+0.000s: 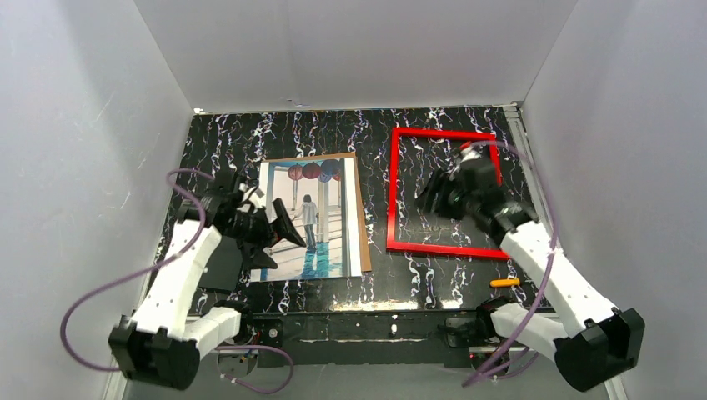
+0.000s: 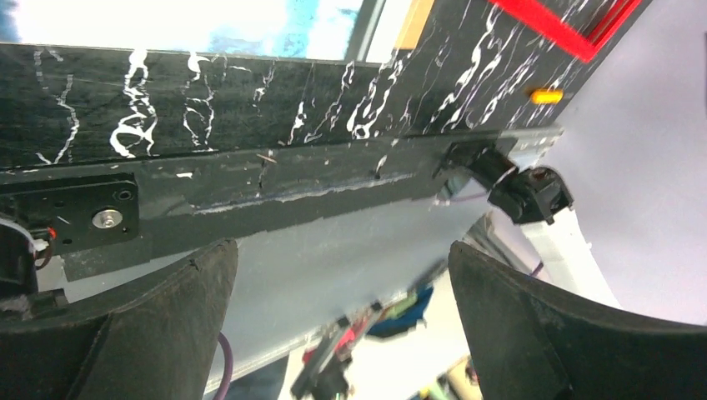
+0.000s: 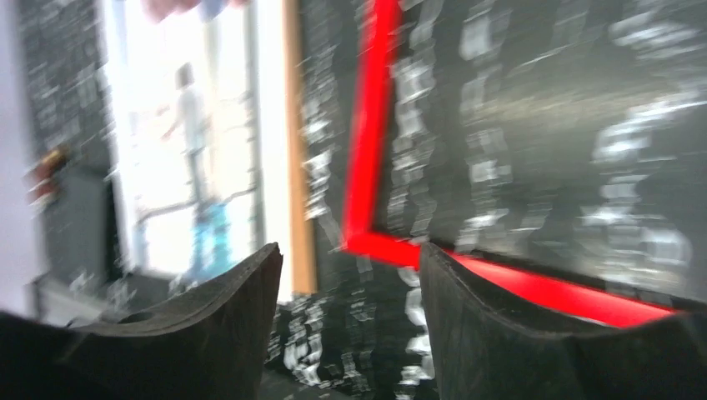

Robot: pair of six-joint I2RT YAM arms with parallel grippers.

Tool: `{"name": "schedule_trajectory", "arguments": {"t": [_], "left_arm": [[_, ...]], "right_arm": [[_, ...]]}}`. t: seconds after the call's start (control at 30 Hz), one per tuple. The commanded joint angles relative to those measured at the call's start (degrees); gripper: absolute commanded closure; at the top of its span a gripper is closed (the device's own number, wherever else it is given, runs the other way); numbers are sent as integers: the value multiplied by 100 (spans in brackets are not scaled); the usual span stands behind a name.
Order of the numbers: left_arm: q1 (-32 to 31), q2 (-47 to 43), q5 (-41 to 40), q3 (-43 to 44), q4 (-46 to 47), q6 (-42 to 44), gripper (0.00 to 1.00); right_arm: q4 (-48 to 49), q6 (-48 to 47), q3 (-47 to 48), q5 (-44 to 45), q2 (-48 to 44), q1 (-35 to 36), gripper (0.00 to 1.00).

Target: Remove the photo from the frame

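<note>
Photo (image 1: 310, 218): glossy rectangular print, brown board back, flat on the black marbled bench (image 1: 250, 133), a narrow gap from the frame (image 1: 392, 192).
Frame: thin red rectangle, near the right edge.
Left claw (image 1: 275, 242): wide, holding nothing, at the photo's left edge.
Right claw (image 1: 433, 196): parted, holding nothing, over the frame.

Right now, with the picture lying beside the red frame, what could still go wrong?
The right gripper hangs open and empty over the frame; pulling back, it might catch the thin rim and drag it. The left gripper, wide open, sits over the left edge of the photo and could nudge it toward the near edge of the table. A small orange piece lies by the right arm and may get swept off.
</note>
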Motion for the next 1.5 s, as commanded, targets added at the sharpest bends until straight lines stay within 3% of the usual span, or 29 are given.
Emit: {"name": "schedule_trajectory", "arguments": {"t": [0.0, 0.07, 0.1, 0.2, 0.4, 0.63, 0.83, 1.03, 1.17, 1.47], "left_arm": [[-495, 928, 533, -74, -76, 383, 2], [-773, 1393, 510, 45, -49, 441, 2], [-884, 1625, 516, 114, 9, 444, 2], [-1056, 2333, 652, 410, 162, 396, 2], [-1058, 3614, 366, 1588, -336, 660, 2], [-1059, 4158, -335, 1133, -139, 1347, 2], [-979, 4275, -315, 1078, 146, 1383, 2], [-940, 4769, -367, 1139, 142, 1326, 2], [-935, 4922, -124, 1147, 219, 1238, 2], [-862, 5017, -36, 1105, 230, 1205, 2]], "right_arm": [[2467, 2107, -1634, -1477, -218, 1271, 35], [3818, 2768, -2158, -1496, -59, 1965, 37], [4055, 2875, -2241, -1351, 82, 2290, 37], [4017, 2935, -2021, -829, 622, 3195, 39], [4298, 3417, -2267, -91, 1106, 4082, 40], [5213, 3883, -3248, -54, 1018, 4169, 36], [5031, 3910, -3734, 464, 617, 4168, 34], [5035, 3825, -3616, 473, 860, 4163, 31], [5592, 3898, -3648, 317, 1287, 4166, 30], [6043, 4034, -3580, 202, 1844, 4148, 35]]}}
